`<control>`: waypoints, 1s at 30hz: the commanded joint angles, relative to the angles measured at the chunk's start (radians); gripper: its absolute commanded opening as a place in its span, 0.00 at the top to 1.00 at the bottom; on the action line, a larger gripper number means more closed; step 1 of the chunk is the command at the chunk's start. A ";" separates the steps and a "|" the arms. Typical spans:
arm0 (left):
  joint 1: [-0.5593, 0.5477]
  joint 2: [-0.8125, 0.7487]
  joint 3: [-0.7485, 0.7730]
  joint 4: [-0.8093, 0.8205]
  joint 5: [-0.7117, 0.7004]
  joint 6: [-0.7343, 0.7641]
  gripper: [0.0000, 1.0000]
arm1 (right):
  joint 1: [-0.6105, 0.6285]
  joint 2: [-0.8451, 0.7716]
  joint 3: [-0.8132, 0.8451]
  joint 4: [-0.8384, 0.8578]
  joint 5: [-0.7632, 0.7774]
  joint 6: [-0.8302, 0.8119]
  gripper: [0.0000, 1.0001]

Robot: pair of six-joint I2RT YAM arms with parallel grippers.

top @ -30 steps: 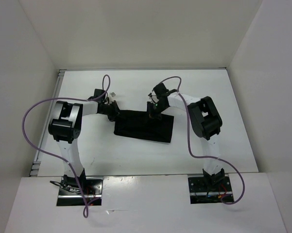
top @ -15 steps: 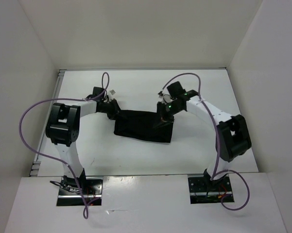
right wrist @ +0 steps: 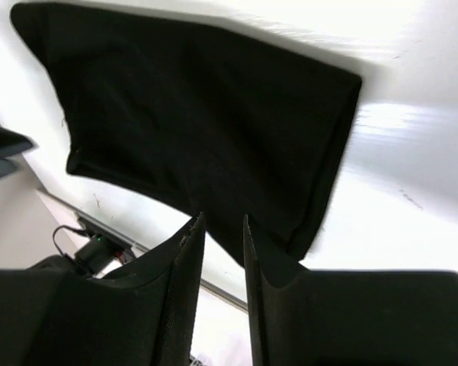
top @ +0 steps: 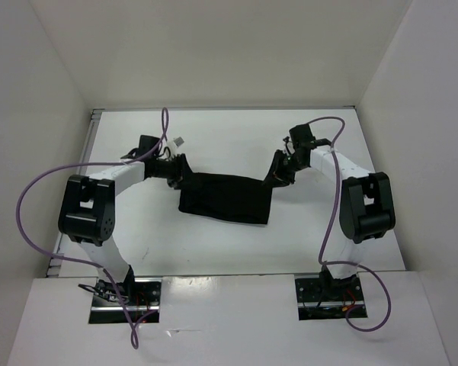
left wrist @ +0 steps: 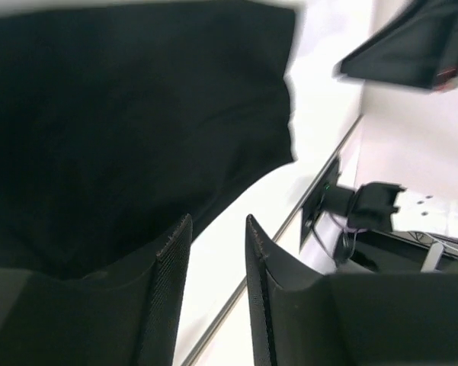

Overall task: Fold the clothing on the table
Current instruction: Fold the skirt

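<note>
White walls (top: pixel 213 53) box in the white table (top: pixel 213 130) on three sides.

Top view: we see the clothing (top: pixel 225 197) lying flat near the middle of the table as a black, roughly rectangular folded shape. The left gripper (top: pixel 184 173) sits at its far left corner and the right gripper (top: pixel 277 171) just beside its far right corner. From this height we cannot tell whether either one touches the fabric. Purple cables (top: pixel 38 198) loop off both arms.

Left wrist view: the clothing (left wrist: pixel 122 114) fills the upper left and is slightly blurred. The left gripper (left wrist: pixel 217 229) has its fingers (left wrist: pixel 171 259) parted by a narrow gap. Bare table (left wrist: pixel 236 252) shows through the gap and nothing is pinched.

Right wrist view: the clothing (right wrist: pixel 198 122) spreads across the table (right wrist: pixel 411 191) with one rounded corner toward the camera. The right gripper (right wrist: pixel 223 221) is slightly apart above that near edge, holding nothing.
</note>
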 commanded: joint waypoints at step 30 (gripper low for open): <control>0.051 -0.096 0.018 -0.324 -0.279 0.041 0.51 | -0.072 -0.014 -0.025 -0.005 0.060 -0.065 0.64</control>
